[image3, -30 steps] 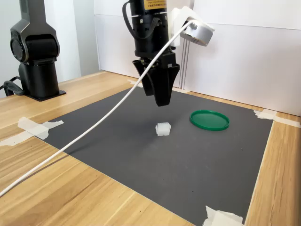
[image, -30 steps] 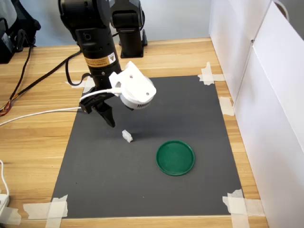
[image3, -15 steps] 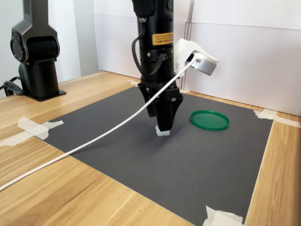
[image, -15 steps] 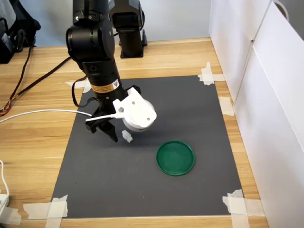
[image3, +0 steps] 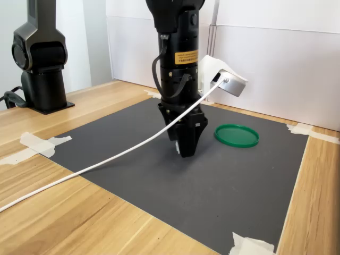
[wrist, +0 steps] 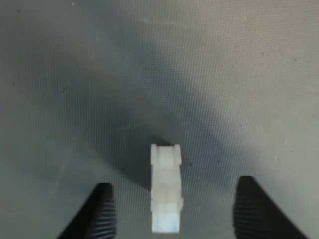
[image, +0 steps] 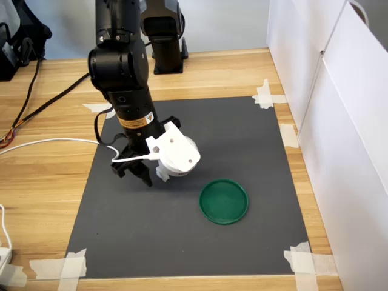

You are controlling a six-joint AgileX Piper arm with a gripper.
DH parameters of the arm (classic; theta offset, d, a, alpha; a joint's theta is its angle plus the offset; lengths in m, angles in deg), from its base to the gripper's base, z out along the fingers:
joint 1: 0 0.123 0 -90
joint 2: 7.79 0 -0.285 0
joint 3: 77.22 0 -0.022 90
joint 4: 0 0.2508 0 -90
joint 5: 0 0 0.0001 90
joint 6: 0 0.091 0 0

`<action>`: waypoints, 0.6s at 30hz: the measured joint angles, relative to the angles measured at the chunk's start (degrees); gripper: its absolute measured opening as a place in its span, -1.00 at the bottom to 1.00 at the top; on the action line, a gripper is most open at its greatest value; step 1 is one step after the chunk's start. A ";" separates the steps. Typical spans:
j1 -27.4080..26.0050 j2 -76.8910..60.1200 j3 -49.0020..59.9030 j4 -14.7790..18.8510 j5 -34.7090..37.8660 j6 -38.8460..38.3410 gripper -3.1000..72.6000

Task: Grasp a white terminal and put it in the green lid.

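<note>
Gripper [wrist: 169, 209] is spread wide right down on the dark mat [wrist: 75, 74], white terminal [wrist: 165, 196] sitting untouched between its fingers, green lid [image: 224, 200] nearby.

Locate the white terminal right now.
In the wrist view the terminal lies on the dark mat between the open gripper's fingers, touching neither.

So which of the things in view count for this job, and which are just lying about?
Job:
- white terminal, on the mat between the open fingers
- green lid, empty
- gripper, lowered around the terminal

Lying about:
- dark mat
- tape strips at the mat's corners
- white cable
- second black arm base
- white wall panels
</note>
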 joint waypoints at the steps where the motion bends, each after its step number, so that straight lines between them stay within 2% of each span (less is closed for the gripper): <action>1: 0.00 0.06 0.00 0.00 0.00 0.00 0.66; 5: 0.00 0.89 0.00 0.00 -0.06 0.05 0.32; 6: 0.00 0.91 0.00 0.00 -0.31 0.05 0.15; 13: 0.00 0.91 0.00 1.09 -1.08 0.05 -0.59; 14: 0.00 0.91 0.00 1.15 -1.08 0.05 -0.67; 18: 0.00 0.91 -0.14 1.32 -0.45 0.22 -0.69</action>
